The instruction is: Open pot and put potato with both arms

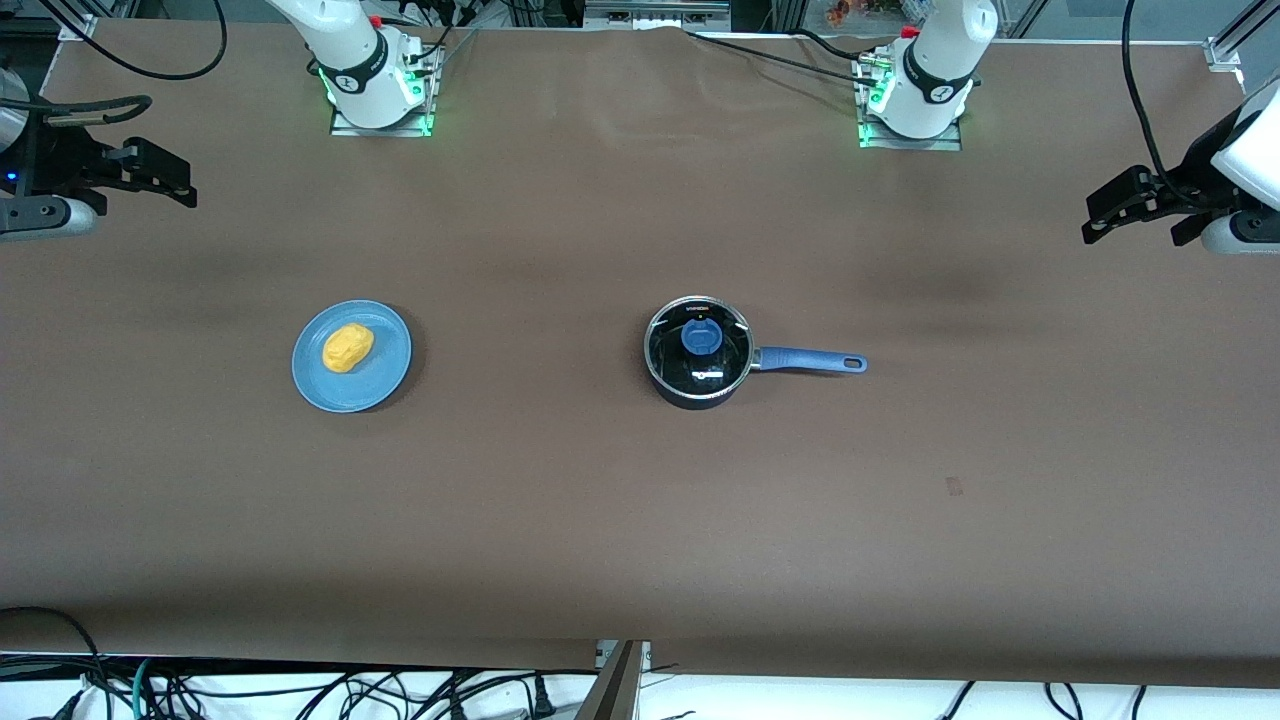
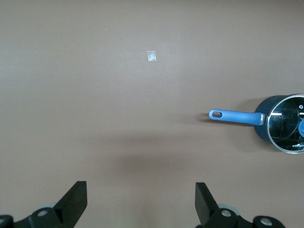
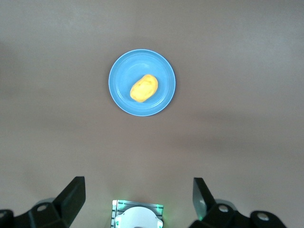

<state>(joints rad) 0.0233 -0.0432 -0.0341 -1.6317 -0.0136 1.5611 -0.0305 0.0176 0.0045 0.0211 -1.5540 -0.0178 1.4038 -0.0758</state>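
Observation:
The black pot (image 1: 698, 352) stands mid-table with its glass lid and blue knob (image 1: 702, 336) on, and its blue handle (image 1: 810, 360) points toward the left arm's end. The yellow potato (image 1: 348, 348) lies on a light-blue plate (image 1: 390, 375) toward the right arm's end. My left gripper (image 1: 1135, 225) hangs open and empty high over the left arm's end of the table. Its wrist view (image 2: 141, 190) shows the pot (image 2: 282, 123) far off. My right gripper (image 1: 165, 180) hangs open and empty high over the right arm's end. Its wrist view (image 3: 137, 187) shows the potato (image 3: 144, 88) on the plate (image 3: 121, 80).
A small pale tape mark (image 1: 954, 487) lies on the brown table nearer the front camera than the pot's handle; it also shows in the left wrist view (image 2: 151, 56). The arm bases (image 1: 380, 90) (image 1: 915, 100) stand along the table's back edge. Cables hang at the front edge.

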